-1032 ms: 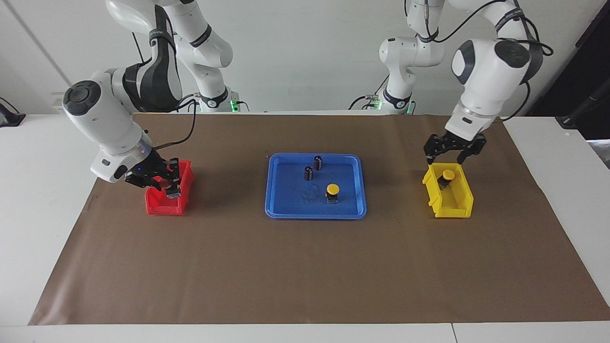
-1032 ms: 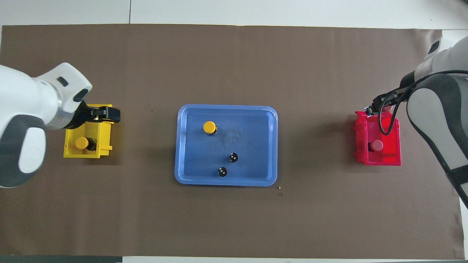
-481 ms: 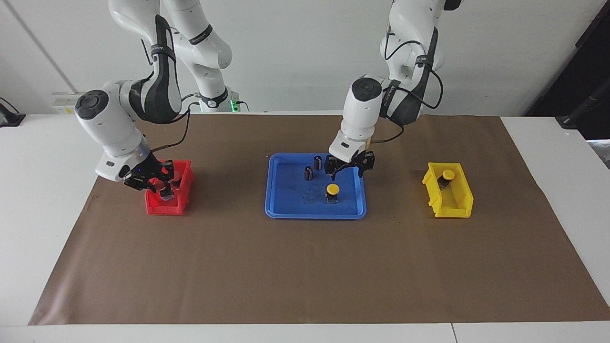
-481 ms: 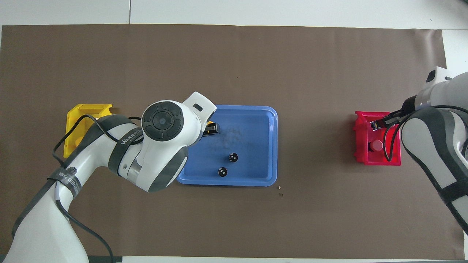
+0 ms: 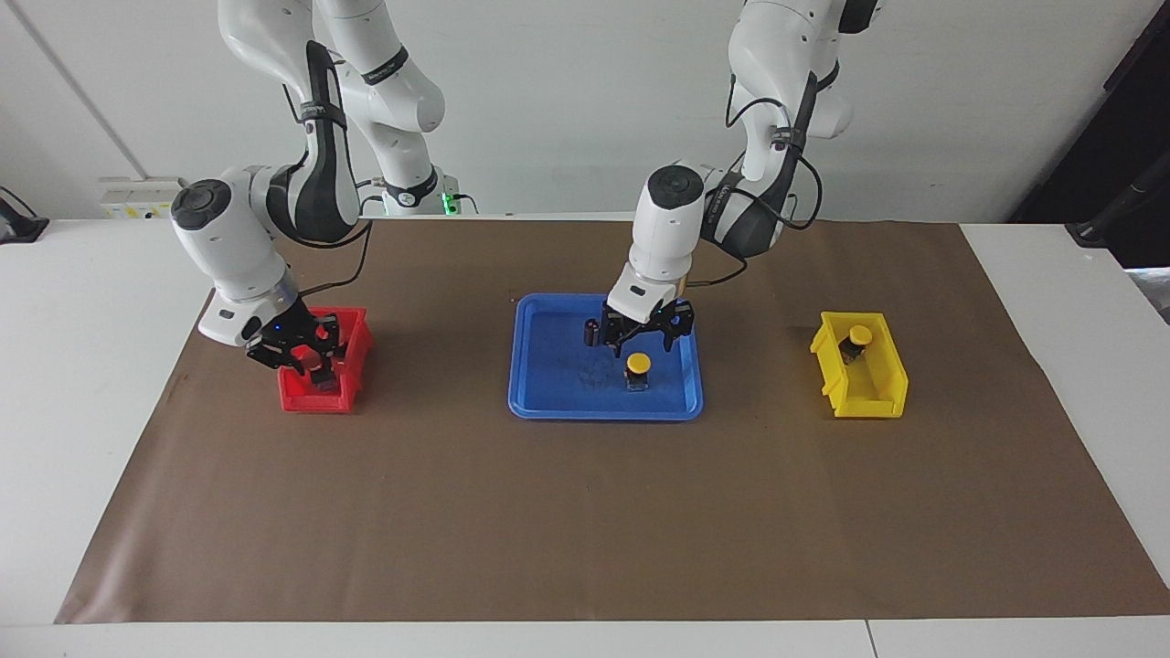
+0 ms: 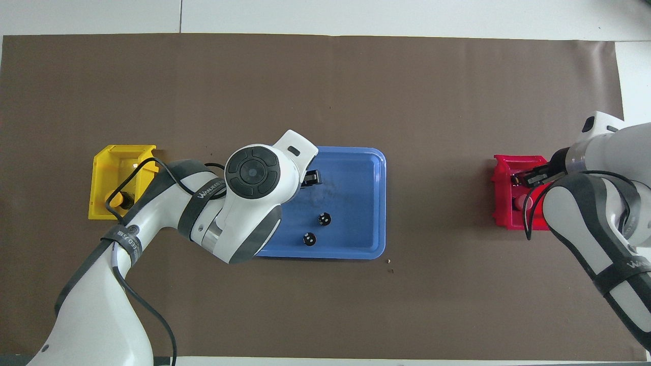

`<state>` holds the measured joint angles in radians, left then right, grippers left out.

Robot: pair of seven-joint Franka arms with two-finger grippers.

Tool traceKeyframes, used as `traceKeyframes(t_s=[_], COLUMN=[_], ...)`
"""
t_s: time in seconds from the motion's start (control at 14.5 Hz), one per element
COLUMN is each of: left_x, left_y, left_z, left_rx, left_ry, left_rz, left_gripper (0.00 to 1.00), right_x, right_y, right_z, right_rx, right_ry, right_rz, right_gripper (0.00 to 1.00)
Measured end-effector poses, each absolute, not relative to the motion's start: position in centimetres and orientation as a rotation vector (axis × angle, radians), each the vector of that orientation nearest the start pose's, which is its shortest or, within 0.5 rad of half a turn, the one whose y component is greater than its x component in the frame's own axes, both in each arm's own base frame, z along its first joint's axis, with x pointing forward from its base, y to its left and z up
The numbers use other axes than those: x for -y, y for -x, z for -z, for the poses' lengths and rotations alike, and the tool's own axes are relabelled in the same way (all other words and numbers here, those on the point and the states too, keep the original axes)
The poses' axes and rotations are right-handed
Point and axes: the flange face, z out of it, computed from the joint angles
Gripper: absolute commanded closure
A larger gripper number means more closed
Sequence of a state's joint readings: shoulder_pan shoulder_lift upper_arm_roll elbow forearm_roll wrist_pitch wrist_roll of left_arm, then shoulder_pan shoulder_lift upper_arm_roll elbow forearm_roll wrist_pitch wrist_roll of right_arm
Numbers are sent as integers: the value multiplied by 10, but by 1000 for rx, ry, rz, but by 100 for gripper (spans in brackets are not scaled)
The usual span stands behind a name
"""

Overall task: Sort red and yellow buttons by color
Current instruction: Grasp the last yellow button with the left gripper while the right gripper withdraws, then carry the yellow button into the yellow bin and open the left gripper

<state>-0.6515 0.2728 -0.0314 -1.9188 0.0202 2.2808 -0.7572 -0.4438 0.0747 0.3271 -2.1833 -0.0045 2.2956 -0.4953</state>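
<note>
The left gripper [image 5: 645,344], fingers spread, hangs mid-frame over the yellow-capped push-button [image 5: 638,370] in the blue plastic tray [image 5: 548,388]. The right gripper [image 5: 306,358], grip unreadable, sits over the red plastic bin [image 5: 315,395].

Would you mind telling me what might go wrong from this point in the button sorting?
1. The left gripper is open just above the yellow button in the blue tray; coming down, it may knock that button over.
2. The right gripper is low in the red bin by a red button; pulling out, it may snag the bin's wall and drag it.
</note>
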Motion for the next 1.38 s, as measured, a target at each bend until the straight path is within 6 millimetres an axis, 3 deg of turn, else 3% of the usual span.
traceKeyframes(t_s=[0.14, 0.34, 0.41, 0.48, 0.55, 0.76, 0.96, 1.1, 1.17, 1.38], left_x=[393, 392, 391, 391, 390, 390, 386, 361, 337, 230], left_y=[-488, -493, -494, -495, -495, -495, -502, -520, -531, -558], left_z=[-356, -357, -358, -359, -359, -358, -372, -404, -426, -479], left_rx=[107, 119, 122, 124, 125, 150, 180, 180, 142, 16], left_ry=[3190, 3191, 3192, 3192, 3192, 3190, 3159, 3127, 3117, 3100], left_rz=[113, 122, 125, 127, 127, 124, 75, 61, 54, 8], left_gripper=[37, 46, 63, 92, 99, 99, 99, 99, 99, 99], right_x=[65, 66, 67, 68, 69, 64, 55, 52, 53, 63], right_y=[-543, -548, -553, -561, -566, -565, -551, -541, -539, -536], right_z=[-361, -374, -391, -414, -442, -521, -573, -591, -596, -597], right_rx=[592, 591, 591, 589, 579, 460, 361, 290, 268, 223], right_ry=[3078, 3071, 3068, 3066, 3066, 3089, 3119, 3129, 3130, 3132], right_rz=[73, 35, 18, 3, -15, -62, -70, -99, -111, -137], right_gripper=[0, 0, 0, 0, 0, 0, 0, 0, 0, 0])
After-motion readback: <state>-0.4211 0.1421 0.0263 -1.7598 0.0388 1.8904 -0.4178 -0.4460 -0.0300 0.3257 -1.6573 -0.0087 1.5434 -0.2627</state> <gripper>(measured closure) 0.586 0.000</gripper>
